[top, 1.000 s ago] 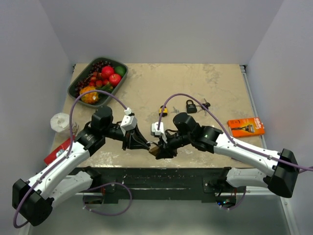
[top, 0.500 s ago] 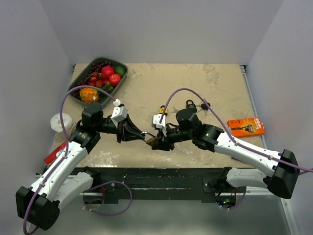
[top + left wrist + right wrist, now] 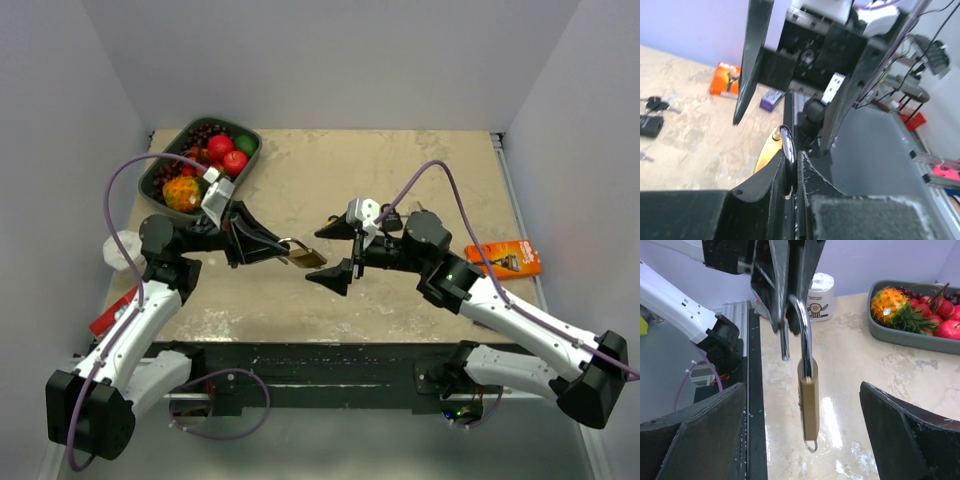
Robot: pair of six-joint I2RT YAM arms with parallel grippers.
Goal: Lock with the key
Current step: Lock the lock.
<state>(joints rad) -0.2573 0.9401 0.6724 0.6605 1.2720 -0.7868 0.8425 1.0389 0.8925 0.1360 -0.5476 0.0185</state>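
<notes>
Right hand [image 3: 336, 252] is backing off, gaping empty; left hand [image 3: 285, 246], clamped shut, is carrying the padlock [image 3: 306, 257] alone; locking apparently outstanding.

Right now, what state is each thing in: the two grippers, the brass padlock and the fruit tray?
Brass padlock: hanging in the air, shackle open, one leg free.
Left gripper: shut on the padlock's shackle.
Right gripper: open, empty.
Fruit tray: full of fruit.

We read no text. Orange box [image 3: 503, 260]: print too blurred. White container [image 3: 820, 290]: cartoon figure only.
</notes>
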